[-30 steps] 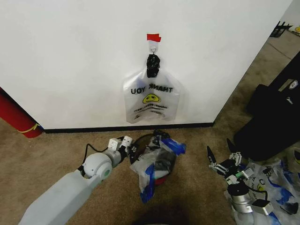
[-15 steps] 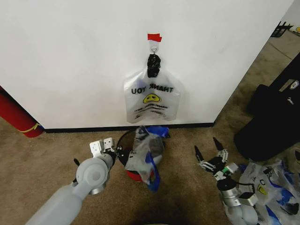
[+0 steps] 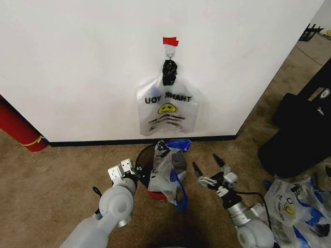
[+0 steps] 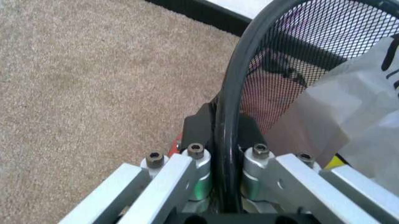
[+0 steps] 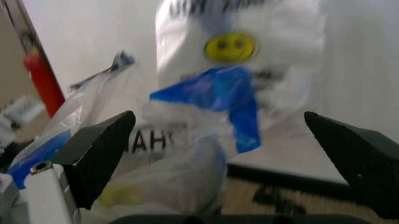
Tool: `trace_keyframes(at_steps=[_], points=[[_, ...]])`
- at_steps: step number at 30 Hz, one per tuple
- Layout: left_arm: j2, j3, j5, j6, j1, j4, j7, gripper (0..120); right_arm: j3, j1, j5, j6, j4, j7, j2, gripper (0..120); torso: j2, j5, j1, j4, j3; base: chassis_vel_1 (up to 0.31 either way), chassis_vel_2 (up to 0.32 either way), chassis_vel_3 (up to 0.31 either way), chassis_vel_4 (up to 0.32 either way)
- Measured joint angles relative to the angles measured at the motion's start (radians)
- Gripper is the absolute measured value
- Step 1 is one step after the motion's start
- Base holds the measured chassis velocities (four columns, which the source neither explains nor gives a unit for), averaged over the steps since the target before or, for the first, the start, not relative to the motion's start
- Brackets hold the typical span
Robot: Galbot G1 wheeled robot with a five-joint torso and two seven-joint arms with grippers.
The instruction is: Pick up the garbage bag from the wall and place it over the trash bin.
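Note:
The trash bin, black wire mesh with a red base, stands on the carpet below the wall. The garbage bag, translucent with blue patches, lies draped over the bin's right side, hanging down its outside. My left gripper is shut on the bin's left rim; in the left wrist view its fingers clamp the rim, with the bag beyond. My right gripper stands open just right of the bag. In the right wrist view its black fingers frame the bag's blue handle.
A white THANK YOU bag hangs from the wall hook under red tape. A big black case and a pile of plastic bags lie to the right. A red cylinder leans at far left.
The bin and bag shifted left, held by my left gripper. My right gripper moved left across the carpet, from near the bag pile to beside the bin.

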Motion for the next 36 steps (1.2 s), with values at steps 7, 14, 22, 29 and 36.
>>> trace_keyframes(at_steps=[7, 14, 22, 29, 36], points=[[-0.002, 0.051, 0.019, 0.006, -0.046, 0.008, 0.024, 32, -0.038, 0.045, -0.008, -0.185, 0.04, 0.117, -0.024, 100, 0.0, 0.0001, 0.0, -0.0004, 0.0, 0.0, 0.0, 0.0, 0.0], [0.011, 0.067, 0.041, 0.005, -0.07, 0.015, 0.04, 54, -0.045, 0.091, -0.003, -0.316, 0.016, 0.138, -0.036, 100, 0.0, 0.0001, 0.0, -0.0003, 0.0, 0.0, 0.0, 0.0, 0.0], [0.033, 0.05, 0.096, -0.03, -0.07, 0.037, 0.068, 86, -0.081, 0.163, 0.011, -0.3, -0.055, 0.045, -0.024, 100, 0.0, -0.0001, 0.0, -0.0002, 0.0, 0.0, 0.0, 0.0, 0.0], [0.056, 0.025, 0.082, -0.031, -0.061, -0.016, 0.075, 100, -0.097, 0.199, -0.011, -0.297, -0.081, -0.011, -0.016, 100, 0.0, -0.0001, 0.0, -0.0002, 0.0, 0.0, 0.0, 0.0, 0.0], [0.055, 0.028, 0.082, -0.026, -0.033, -0.041, 0.076, 100, -0.134, 0.259, -0.057, -0.304, -0.155, -0.01, 0.003, 94, 0.0, -0.0002, 0.0, -0.0002, 0.0, 0.0, 0.0, 0.0, 0.0]])
